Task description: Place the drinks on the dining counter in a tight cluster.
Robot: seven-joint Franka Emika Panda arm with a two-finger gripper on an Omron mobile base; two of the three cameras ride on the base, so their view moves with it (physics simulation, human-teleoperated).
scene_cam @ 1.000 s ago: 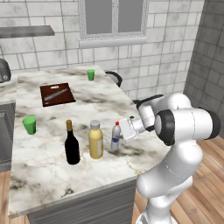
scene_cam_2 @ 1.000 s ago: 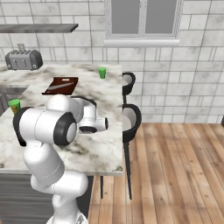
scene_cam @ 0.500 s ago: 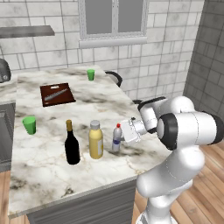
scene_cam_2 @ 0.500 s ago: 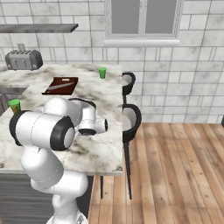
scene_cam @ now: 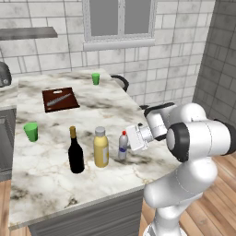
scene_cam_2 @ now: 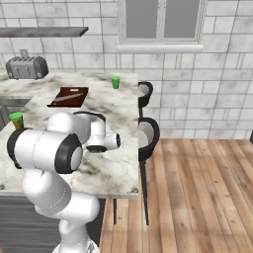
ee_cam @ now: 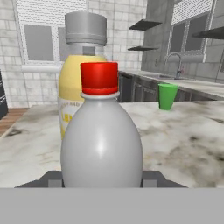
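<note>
Three drinks stand close together on the dining counter (scene_cam: 50,184) near its front edge: a dark wine bottle (scene_cam: 76,154), a yellow bottle (scene_cam: 101,147) and a small red-capped bottle (scene_cam: 122,145). My gripper (scene_cam: 129,144) reaches in from the right and is shut on the small bottle, which stands upright on the marble. In the hand view the small bottle (ee_cam: 100,148) sits between my fingertips (ee_cam: 52,178), touching both. The yellow bottle (ee_cam: 72,87) is right behind it. The wine bottle is hidden there.
Two green cups (scene_cam: 31,131) (scene_cam: 95,78) and a brown cutting board (scene_cam: 60,99) sit farther back on the island. Dark stools (scene_cam_2: 148,136) stand along its right side. A toaster (scene_cam_2: 27,66) rests on the back counter. Wooden floor lies to the right.
My elbow has swung out to the right and closer to the cameras. The hand and the three bottles have hardly moved.
</note>
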